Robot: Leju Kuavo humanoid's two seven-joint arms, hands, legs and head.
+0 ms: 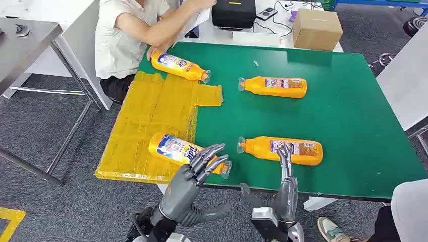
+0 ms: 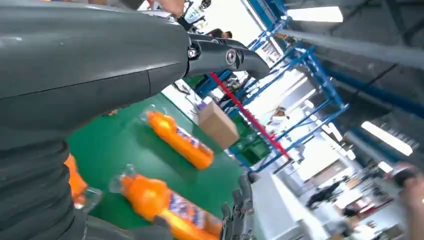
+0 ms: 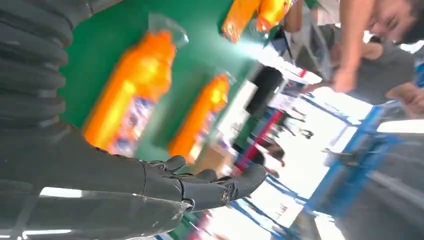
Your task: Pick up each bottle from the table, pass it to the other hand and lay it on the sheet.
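Head view: both hands, left (image 1: 194, 176) and right (image 1: 285, 176), hang empty, fingers spread, at the green desk's (image 1: 353, 126) near edge, bottles beyond.

four orange bottles (image 1: 281, 86) lying flat: three on green table (image 1: 353, 121), one on yellow sheet (image 1: 146, 116).
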